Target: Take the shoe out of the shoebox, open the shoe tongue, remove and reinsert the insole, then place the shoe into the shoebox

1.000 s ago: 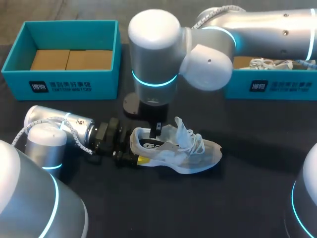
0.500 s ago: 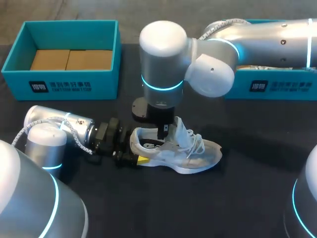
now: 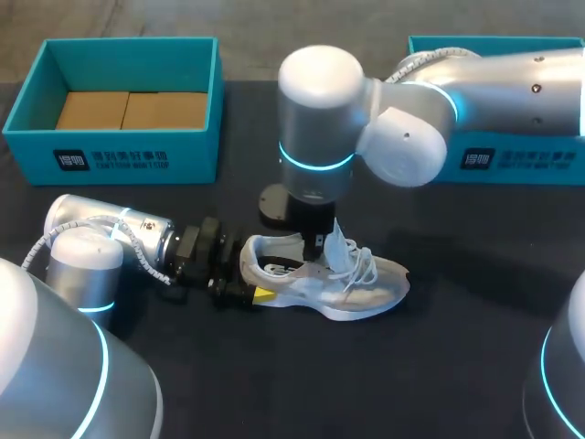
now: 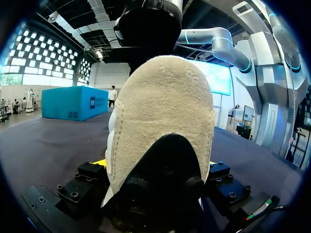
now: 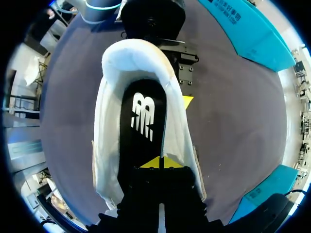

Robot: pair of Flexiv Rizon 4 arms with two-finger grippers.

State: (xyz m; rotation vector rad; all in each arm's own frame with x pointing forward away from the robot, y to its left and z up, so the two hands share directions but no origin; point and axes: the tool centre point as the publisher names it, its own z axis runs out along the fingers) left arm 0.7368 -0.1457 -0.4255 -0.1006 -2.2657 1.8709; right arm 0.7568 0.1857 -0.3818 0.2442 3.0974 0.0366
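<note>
On the black table (image 3: 457, 366), left shoebox (image 3: 37, 119) and right shoebox (image 3: 512, 160), both teal, sit at the far edge. The shoe (image 3: 320, 279) stands on its sole mid-table, outside both. Left gripper (image 3: 249, 294) clamps its heel from two sides. Right gripper (image 3: 316, 245) reaches down into the opening. Only the right wrist view shows us its yellow tips pressed together over the black insole (image 5: 146, 121); we can't tell if they pinch it.

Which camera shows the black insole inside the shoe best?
Right wrist view: it looks straight into the sneaker at the insole. Head view shows a sliver; left wrist view, only the heel.
</note>
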